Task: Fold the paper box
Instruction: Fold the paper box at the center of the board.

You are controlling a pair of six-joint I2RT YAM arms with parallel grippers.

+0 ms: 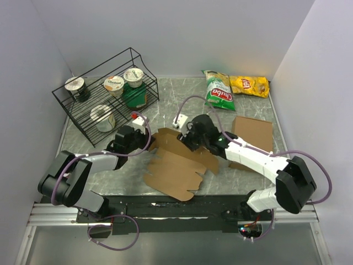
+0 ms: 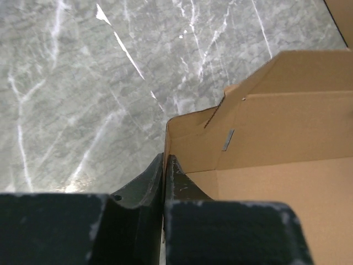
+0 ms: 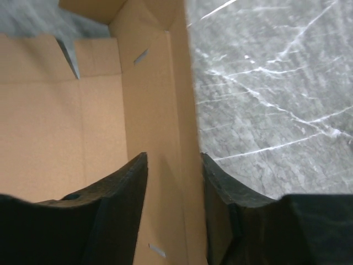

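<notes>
I'm watching the left end effector pinching a raised wall of the paper box, mid-frame on the counter. The right end effector is straddling another wall, jaws apart. Upper right are lying a Lay's bag and a green "Chuba" bag.

I see two matching arms: the left arm and the right arm each have white link shells between bulky black joint housings. A thin purple cable runs along each. A small green light glows on the right one. Up close, the left gripper and right gripper have matte black, curved fingers, scuffed pale along their edges.
</notes>
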